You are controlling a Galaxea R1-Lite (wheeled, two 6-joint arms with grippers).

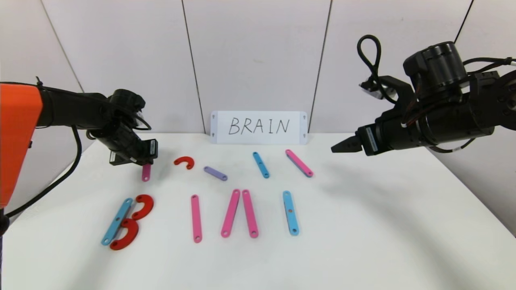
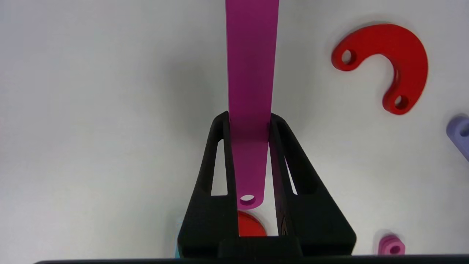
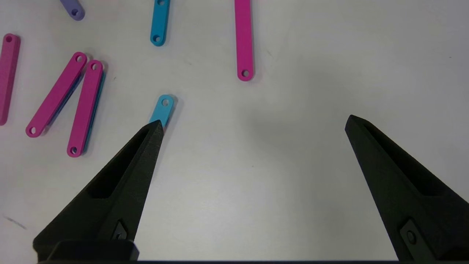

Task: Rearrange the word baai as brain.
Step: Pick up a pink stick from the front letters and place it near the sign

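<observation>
White counter (image 1: 363, 225) fills the view, white card (image 1: 258, 127) with BRAIN handwritten leans on the back wall. Right tool (image 1: 338, 147) hangs above the counter's right rear, fingers wide apart, holding nothing; in its wrist view the tips (image 3: 152, 134) frame bare counter. Left tool (image 1: 142, 160) sits over the left rear, clamped on a pink strip (image 2: 251, 110) that hangs down from it, lower end close to the counter, contact unclear. Front row of the word: at left a B made of a blue strip (image 1: 117, 221) with two red curves (image 1: 135, 221) touching its right side, upper curve overlapping the lower. Next a lone pink strip (image 1: 196, 218) nearly upright, then a pink pair (image 1: 240, 212) meeting at the far ends and spread at the near ends, blue showing under them in the right wrist view. Right of that one blue strip (image 1: 290, 212). Rear row: small red curve (image 1: 184, 162) just right of the left tool, short purple strip (image 1: 215, 173), short blue strip (image 1: 261, 164), long pink strip (image 1: 299, 163) tilted, all apart from each other.
</observation>
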